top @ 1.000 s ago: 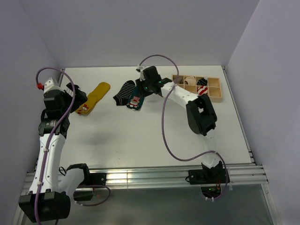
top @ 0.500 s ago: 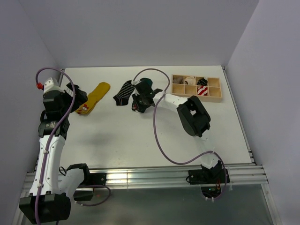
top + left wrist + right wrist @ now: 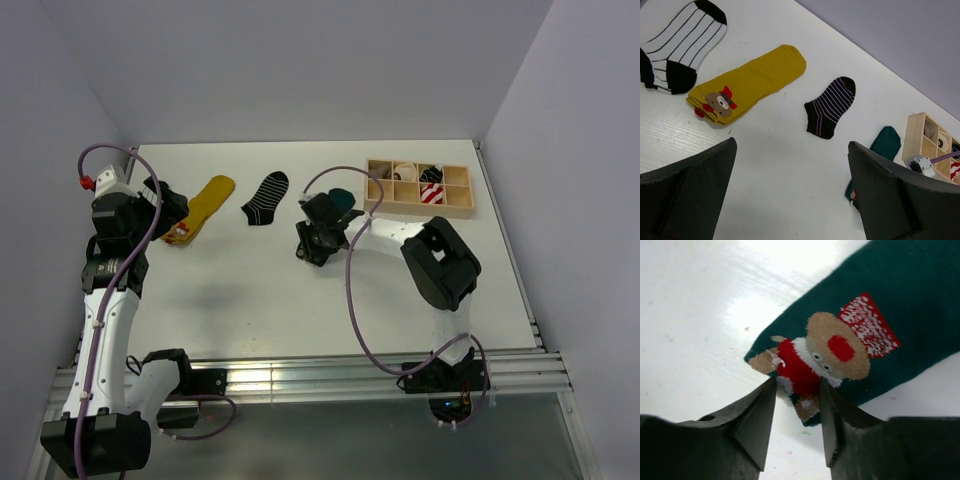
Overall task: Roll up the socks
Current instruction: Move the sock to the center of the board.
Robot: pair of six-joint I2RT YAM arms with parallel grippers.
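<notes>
The green sock (image 3: 340, 199) lies flat on the worktop (image 3: 250, 290), just at 9 o'clock of the wooden box (image 3: 420, 210). Its long axis runs from my right tool (image 3: 316, 243) away toward 1 o'clock. The near end, bearing the bear figure (image 3: 832, 352), sits between my half-open jaws and is not visibly pinched. My left tool (image 3: 790, 200) stands wide, well apart at 9 o'clock. The fabric is dark green, smooth and unrolled.
</notes>
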